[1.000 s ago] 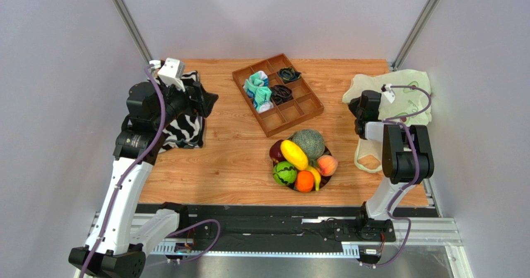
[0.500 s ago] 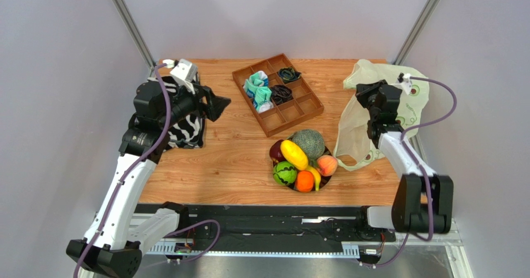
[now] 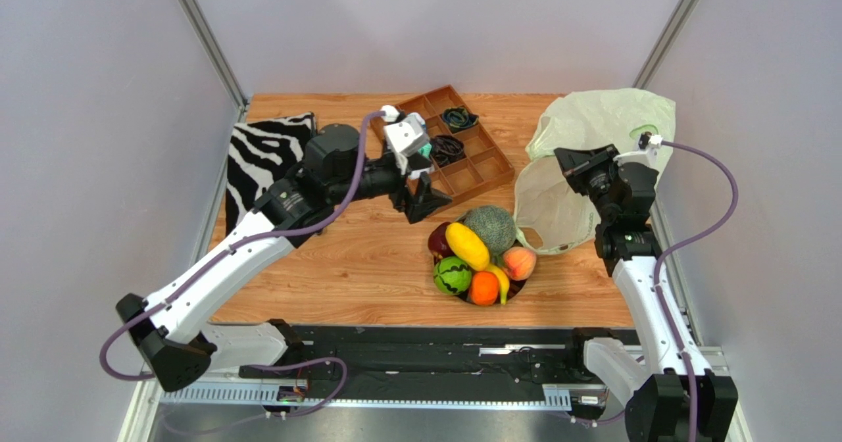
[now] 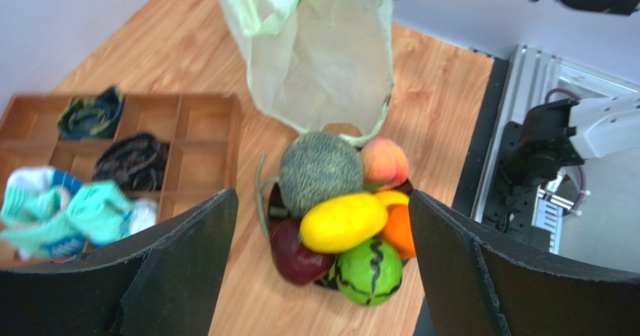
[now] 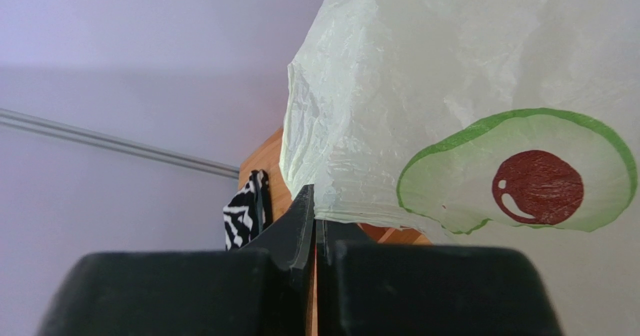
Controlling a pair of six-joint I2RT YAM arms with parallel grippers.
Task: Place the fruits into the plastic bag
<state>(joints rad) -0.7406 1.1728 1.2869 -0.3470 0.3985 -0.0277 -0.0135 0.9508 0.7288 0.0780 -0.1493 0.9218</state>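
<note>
- The right claw (image 5: 312, 220) has its fingers pressed together on a fold of the plastic bag (image 3: 596, 126), holding it up at the far right of the table. The bite looks thin, so the slick film could slide out once any weight goes in.
- The bag hangs slack, and its lower edge droops to just beside the melon (image 3: 491, 228) and the peach (image 3: 520, 262). From where I stand I cannot tell if its mouth is open. If it is folded flat, a fruit pushed at it would only shove the plastic aside.
- The left claw (image 3: 423, 201) is spread wide and holds nothing, hovering just left of and beyond the fruits (image 3: 478, 257), which sit heaped near the table's middle.
- The heap is tight: the yellow fruit (image 4: 342, 221) leans on the melon, with the apple (image 4: 294, 254) and the striped green ball (image 4: 369, 271) below it. Taking one could nudge the others loose and send them rolling across the wood.
- The melon is broad and round, so it may squirt out of the grip.
- Just behind the left claw stands the wooden tray (image 3: 489, 171) of cloth rolls, which a careless swing could clip.
</note>
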